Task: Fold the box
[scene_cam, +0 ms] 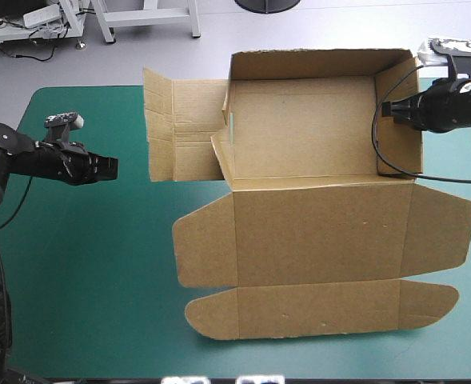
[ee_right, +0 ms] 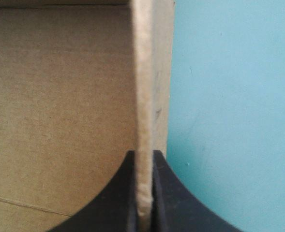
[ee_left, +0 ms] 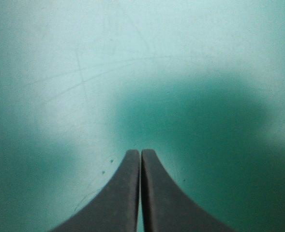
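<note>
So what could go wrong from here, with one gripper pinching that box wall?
The right gripper holds the box only by its thin right wall, so a pull might bend the wall or slip off. The left gripper is shut over the teal-green cover, away from the box, so the untucked left side panel is unsupported and the box might slide.

Brown box, far walls raised, lid flat toward robot

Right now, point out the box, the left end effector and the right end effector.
box [scene_cam: 315, 240], high view, on its flat lid panel.
left end effector [ee_left: 141, 152], left wrist view, where its shut fingertips meet.
right end effector [ee_right: 143, 154], right wrist view, between fingertips clamping the box's wall.
</note>
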{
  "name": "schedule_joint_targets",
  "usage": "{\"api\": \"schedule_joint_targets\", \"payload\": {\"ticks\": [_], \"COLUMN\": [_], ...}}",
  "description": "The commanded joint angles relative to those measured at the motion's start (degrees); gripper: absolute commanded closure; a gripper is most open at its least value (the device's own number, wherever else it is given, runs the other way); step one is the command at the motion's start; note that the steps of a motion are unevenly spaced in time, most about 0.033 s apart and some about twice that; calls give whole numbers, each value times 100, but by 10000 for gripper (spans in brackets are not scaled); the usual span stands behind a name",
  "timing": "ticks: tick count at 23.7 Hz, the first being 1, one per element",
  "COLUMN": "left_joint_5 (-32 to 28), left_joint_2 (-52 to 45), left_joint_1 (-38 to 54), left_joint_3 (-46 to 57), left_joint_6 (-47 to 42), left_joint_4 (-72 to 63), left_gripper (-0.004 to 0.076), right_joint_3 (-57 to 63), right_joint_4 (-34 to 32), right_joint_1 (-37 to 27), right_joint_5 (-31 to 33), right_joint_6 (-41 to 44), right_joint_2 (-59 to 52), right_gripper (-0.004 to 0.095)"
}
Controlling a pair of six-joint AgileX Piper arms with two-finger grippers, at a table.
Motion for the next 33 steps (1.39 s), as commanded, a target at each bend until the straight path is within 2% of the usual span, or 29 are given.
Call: {"api": "schedule_joint_targets", "payload": {"ticks": [1,6,11,22,33], "left_joint_5": [-45,346,1023,1023,1013], "left_joint_2": [9,275,288,-143,-795], "left_joint_1": [-4,-4,-14,-637,-637], "left_joint_3": [-152,-152,-152,-165,-223], "left_joint_6": [555,1184,1807,1924,1743], "left_joint_4": [-1126,-2201,-3560,-3910,-4277], "left_gripper": [729,729,729,729,729], "right_joint_3": [-183,-183,-183,-183,-183], "right_joint_4": [377,587,1455,1371,1327], "right_joint_1": [-46,-46,-46,-46,3], "right_joint_5": [42,42,42,42,42], "right_joint_6": [-23,-34,-306,-304,-304], "right_joint_2": [-524,-855,-856,-496,-72], "right_gripper": [932,933,931,931,931]}}
